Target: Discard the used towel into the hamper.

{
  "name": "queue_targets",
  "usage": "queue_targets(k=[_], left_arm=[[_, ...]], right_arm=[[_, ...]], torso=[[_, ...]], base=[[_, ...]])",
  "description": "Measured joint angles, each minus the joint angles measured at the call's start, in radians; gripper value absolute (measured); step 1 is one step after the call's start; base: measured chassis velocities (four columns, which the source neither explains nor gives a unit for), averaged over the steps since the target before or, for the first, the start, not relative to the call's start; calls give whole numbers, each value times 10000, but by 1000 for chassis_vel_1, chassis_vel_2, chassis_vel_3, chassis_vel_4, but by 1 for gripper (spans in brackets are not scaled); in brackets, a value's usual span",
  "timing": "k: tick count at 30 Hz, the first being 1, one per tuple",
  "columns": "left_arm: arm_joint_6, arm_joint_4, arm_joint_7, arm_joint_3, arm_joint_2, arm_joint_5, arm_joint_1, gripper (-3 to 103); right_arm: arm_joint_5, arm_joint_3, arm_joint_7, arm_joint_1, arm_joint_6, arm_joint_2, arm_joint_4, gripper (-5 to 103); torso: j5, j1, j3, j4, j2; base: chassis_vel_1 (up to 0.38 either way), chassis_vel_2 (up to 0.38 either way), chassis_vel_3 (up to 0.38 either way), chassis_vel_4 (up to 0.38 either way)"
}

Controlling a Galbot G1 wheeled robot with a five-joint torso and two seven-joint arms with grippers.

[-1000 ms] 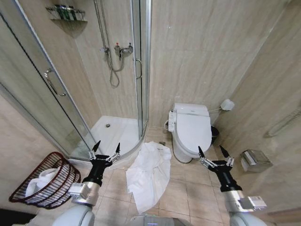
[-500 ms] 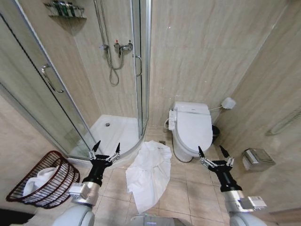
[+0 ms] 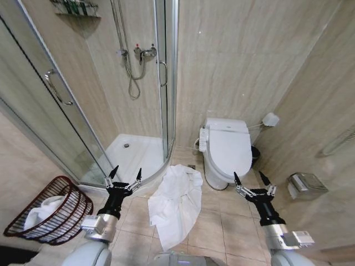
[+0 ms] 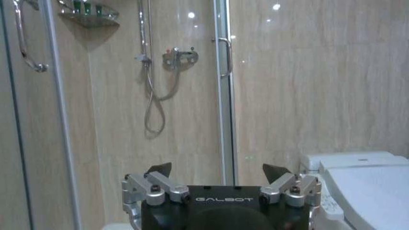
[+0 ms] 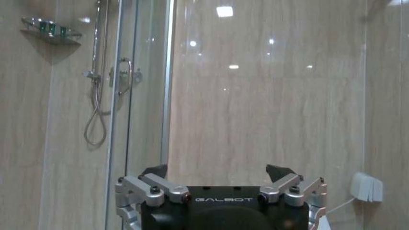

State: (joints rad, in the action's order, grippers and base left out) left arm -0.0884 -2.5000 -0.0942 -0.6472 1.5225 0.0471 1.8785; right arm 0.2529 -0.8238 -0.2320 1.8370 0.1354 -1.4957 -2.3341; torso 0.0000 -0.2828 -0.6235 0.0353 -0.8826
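A crumpled white towel [image 3: 176, 202] lies on the tiled floor between the shower and the toilet. The hamper [image 3: 49, 213], a dark red-brown wire basket, stands at the lower left by the wall with white cloth inside it. My left gripper [image 3: 125, 175] is held up open and empty, just left of the towel and right of the hamper; it also shows open in the left wrist view [image 4: 217, 170]. My right gripper [image 3: 248, 178] is raised open and empty to the right of the towel, in front of the toilet, and shows open in the right wrist view [image 5: 217, 168].
A white toilet [image 3: 226, 149] stands right of the towel, with a small dark bin [image 3: 253, 155] behind it. The curved glass shower enclosure [image 3: 166, 83] with its white tray [image 3: 133, 153] fills the left. A metal paper holder [image 3: 307, 183] sticks out of the right wall.
The whole head view has shifted slightly: hamper and shower fittings sit a little farther left and lower or higher in frame, so the camera moved. Both arms keep the same pose; the towel lies unchanged.
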Motion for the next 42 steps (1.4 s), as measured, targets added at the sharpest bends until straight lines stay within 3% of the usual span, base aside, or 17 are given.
queue_targets(k=[42], left_arm=[[0,0,0,0,0,0,0,93]], right_arm=[[0,0,0,0,0,0,0,100]], torso=[[0,770,1005,-1,1773]], base=[[0,0,0,0]])
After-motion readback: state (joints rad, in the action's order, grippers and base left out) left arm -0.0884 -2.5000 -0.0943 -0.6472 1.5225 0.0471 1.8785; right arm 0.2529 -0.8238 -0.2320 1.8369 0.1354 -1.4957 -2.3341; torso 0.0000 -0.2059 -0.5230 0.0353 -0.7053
